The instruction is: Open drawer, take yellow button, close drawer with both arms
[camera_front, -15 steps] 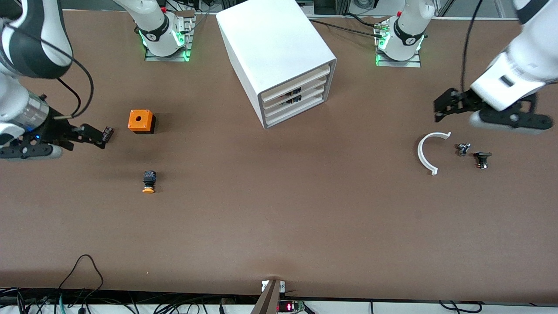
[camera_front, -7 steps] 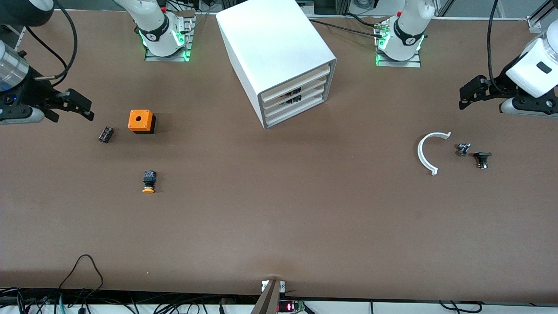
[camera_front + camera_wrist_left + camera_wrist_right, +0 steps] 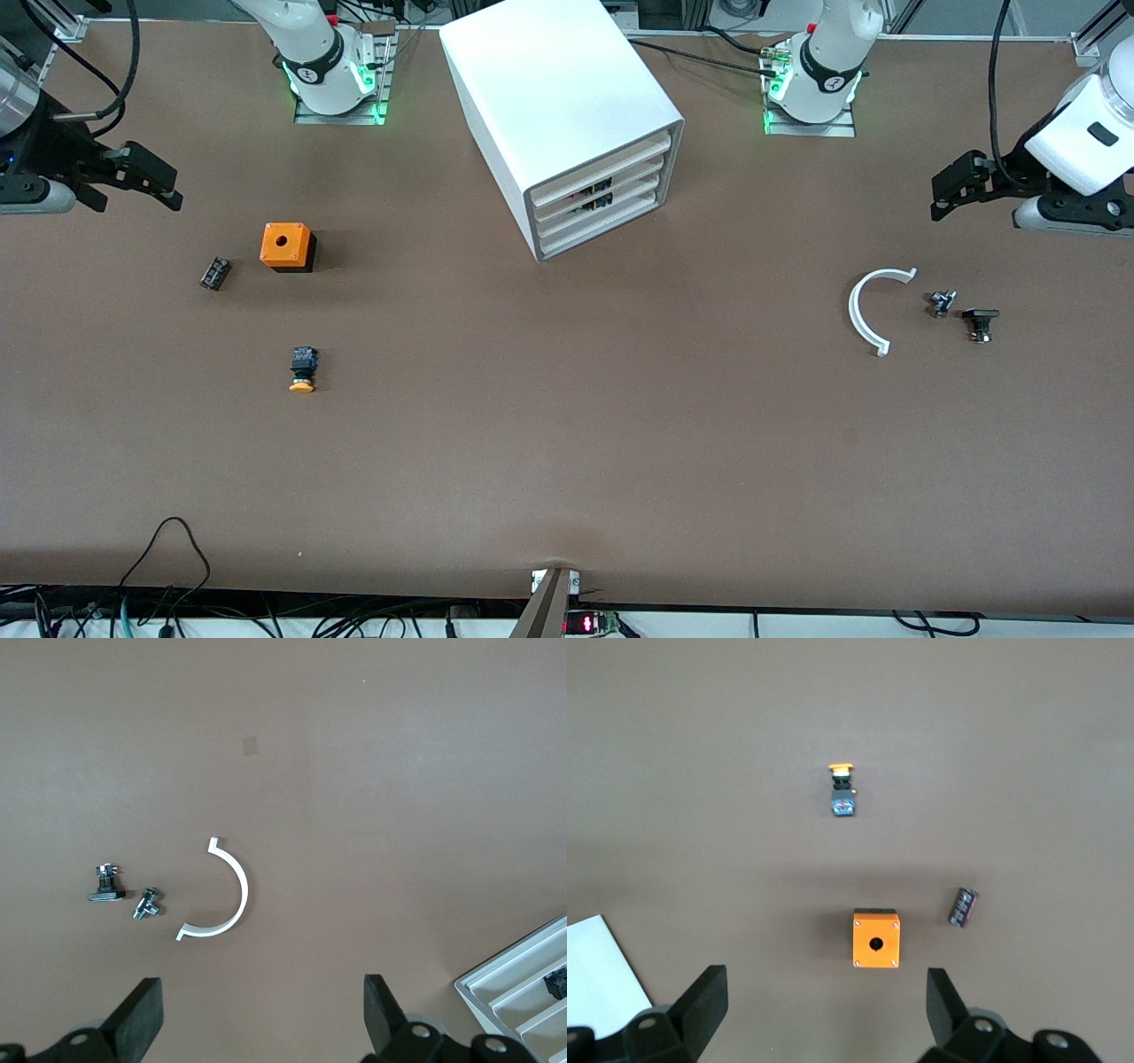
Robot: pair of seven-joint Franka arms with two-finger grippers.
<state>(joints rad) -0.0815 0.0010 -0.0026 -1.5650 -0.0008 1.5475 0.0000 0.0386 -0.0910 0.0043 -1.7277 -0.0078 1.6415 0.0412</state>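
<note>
The white cabinet [image 3: 554,84] stands at the table's back middle, and its topmost drawer [image 3: 613,159] looks pushed in like the three below. The button [image 3: 302,369], with an orange cap on a black and blue body, lies on the table toward the right arm's end, nearer the front camera than the orange cube [image 3: 286,245]. It also shows in the right wrist view [image 3: 843,790]. My right gripper [image 3: 149,180] is open and empty, up over that end of the table. My left gripper [image 3: 955,184] is open and empty over the left arm's end. Both wrist views show the fingers wide apart [image 3: 142,1014] [image 3: 704,997].
A small black part [image 3: 214,273] lies beside the orange cube, toward the right arm's end. A white curved piece [image 3: 866,312], a small metal part [image 3: 941,303] and a black part [image 3: 980,322] lie at the left arm's end. Cables hang along the front edge.
My right gripper has pulled up and away from the small black part beside the orange cube. My left gripper has drawn back toward its end of the table.
</note>
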